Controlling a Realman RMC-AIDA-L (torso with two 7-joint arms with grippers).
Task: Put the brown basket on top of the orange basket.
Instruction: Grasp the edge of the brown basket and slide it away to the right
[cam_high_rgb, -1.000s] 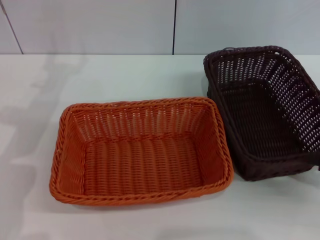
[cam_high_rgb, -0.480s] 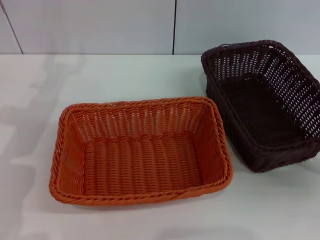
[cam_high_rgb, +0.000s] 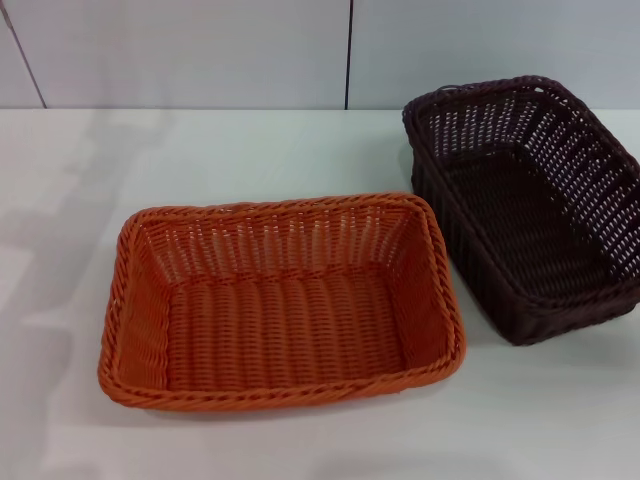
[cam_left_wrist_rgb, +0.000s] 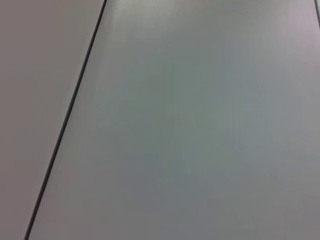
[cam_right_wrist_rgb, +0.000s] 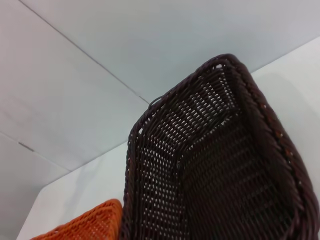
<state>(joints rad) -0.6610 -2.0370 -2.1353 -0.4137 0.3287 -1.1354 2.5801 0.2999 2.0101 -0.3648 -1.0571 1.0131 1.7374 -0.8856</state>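
Observation:
The orange basket (cam_high_rgb: 285, 320) sits empty on the white table, left of centre in the head view. To its right and a little farther back is the brown basket (cam_high_rgb: 520, 220), empty too, its right side cut off by the picture's edge. The two baskets are apart, with a narrow gap between them. The right wrist view looks from close up into the brown basket (cam_right_wrist_rgb: 210, 165), with a corner of the orange basket (cam_right_wrist_rgb: 85, 227) beside it. Neither gripper shows in any view, and nothing is seen holding the brown basket.
The white table (cam_high_rgb: 250, 150) stretches bare to the left and behind the orange basket. A pale panelled wall (cam_high_rgb: 200, 50) with a dark seam rises behind the table. The left wrist view shows only a pale panel with a dark seam (cam_left_wrist_rgb: 65, 130).
The brown basket has shifted upward and slightly back in the head view, and its rim now sits higher. The orange basket has not moved.

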